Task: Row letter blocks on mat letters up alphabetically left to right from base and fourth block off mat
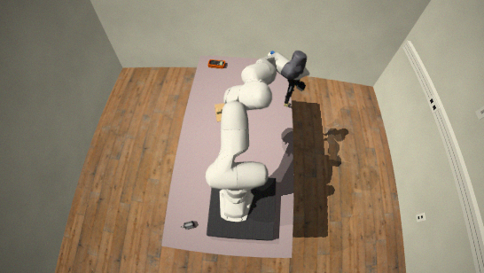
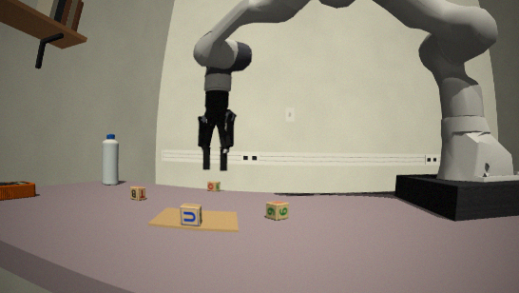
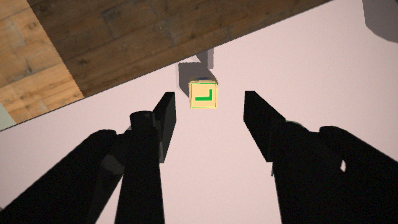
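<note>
Gripper (image 3: 210, 112) part-spread, holding nothing, above green-L block (image 3: 203, 95); U block (image 2: 190, 214) on mat (image 2: 219, 221).

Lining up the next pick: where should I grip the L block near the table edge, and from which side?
Come straight down on the L block, fingers closing on two opposite vertical side faces. It sits flat with free space all round; the half-open, empty gripper hangs above, nearly centred.
</note>
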You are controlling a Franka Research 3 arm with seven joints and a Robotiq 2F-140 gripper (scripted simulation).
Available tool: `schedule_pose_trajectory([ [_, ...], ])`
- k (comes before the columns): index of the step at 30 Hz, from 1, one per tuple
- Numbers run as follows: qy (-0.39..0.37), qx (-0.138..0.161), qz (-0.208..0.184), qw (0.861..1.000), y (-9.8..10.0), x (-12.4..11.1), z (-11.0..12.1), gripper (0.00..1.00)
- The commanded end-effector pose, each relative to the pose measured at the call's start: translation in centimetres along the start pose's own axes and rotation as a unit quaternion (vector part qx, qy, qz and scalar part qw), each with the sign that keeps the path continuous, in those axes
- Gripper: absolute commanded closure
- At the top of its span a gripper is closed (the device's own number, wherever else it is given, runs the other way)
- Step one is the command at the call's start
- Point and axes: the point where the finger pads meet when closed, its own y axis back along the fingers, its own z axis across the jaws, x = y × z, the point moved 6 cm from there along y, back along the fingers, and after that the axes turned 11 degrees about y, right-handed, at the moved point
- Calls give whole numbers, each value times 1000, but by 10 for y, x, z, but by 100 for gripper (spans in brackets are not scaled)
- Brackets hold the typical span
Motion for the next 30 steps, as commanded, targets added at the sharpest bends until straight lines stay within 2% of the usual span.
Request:
schedule_pose_trajectory([
  [1, -1, 4, 0, 1000, -4, 1, -2, 54],
  [17, -1, 4, 0, 1000, -21, 1, -4, 54],
  [30, -1, 4, 0, 1000, -25, 1, -4, 54],
])
